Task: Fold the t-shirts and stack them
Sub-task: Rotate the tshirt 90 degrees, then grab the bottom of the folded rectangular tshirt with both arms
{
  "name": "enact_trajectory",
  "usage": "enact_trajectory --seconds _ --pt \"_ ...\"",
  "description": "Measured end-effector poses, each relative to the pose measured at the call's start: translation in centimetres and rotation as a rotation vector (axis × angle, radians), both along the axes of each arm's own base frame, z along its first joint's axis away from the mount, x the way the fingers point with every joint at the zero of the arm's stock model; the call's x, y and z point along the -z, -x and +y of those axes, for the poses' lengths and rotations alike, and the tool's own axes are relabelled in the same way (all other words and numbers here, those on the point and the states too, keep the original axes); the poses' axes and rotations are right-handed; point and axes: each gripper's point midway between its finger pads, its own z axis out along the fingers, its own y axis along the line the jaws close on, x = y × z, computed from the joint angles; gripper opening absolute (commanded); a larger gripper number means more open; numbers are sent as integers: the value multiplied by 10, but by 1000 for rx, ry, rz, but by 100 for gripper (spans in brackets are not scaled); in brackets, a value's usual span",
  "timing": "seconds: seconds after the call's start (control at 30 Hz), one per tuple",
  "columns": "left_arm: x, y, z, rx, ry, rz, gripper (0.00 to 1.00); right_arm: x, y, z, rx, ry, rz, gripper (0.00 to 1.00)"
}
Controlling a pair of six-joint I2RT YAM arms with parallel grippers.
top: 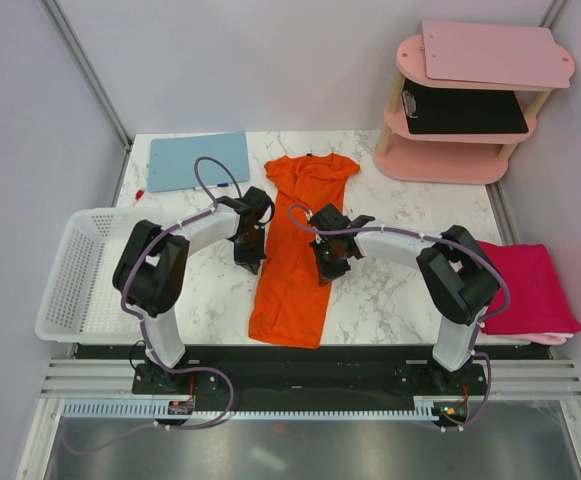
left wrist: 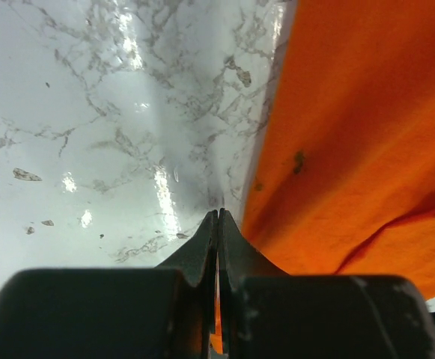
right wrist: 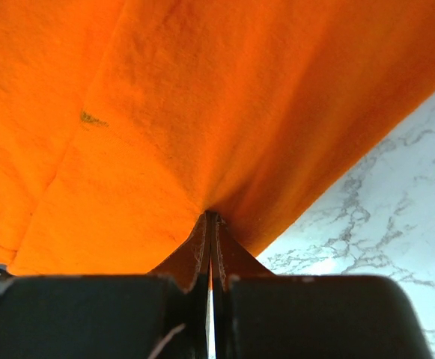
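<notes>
On the marble table, centre: the orange shirt lies flat as a long narrow strip, collar at the far end, hem toward the arm bases. We see both arms mirrored, each with its elbow out wide, forearm reaching inward and wrist pitched down onto the cloth about mid-length. We have the left gripper on the strip's left edge, fingers together with nothing pinched between them, bare marble right beside the tips. We have the right gripper on the right edge, fingers clamped on the cloth, which puckers into the tips. The pink shirt lies folded at the table's right edge, well apart from both grippers. Also there: white basket off the left edge, blue clipboard far left, pink shelf far right.
</notes>
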Motion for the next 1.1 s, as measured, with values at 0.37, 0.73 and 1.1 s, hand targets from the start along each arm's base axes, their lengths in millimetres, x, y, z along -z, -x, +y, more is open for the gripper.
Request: enact_trajectory --seconds 0.37,0.73,1.1 --pt "-3 -1 13 -13 1 -10 66 -1 -5 -31 41 177 -41 54" --pt "-74 1 -1 30 172 -208 98 -62 -26 -44 64 159 -243 98" --pt "-68 55 -19 57 356 -178 98 -88 2 -31 -6 91 -297 98"
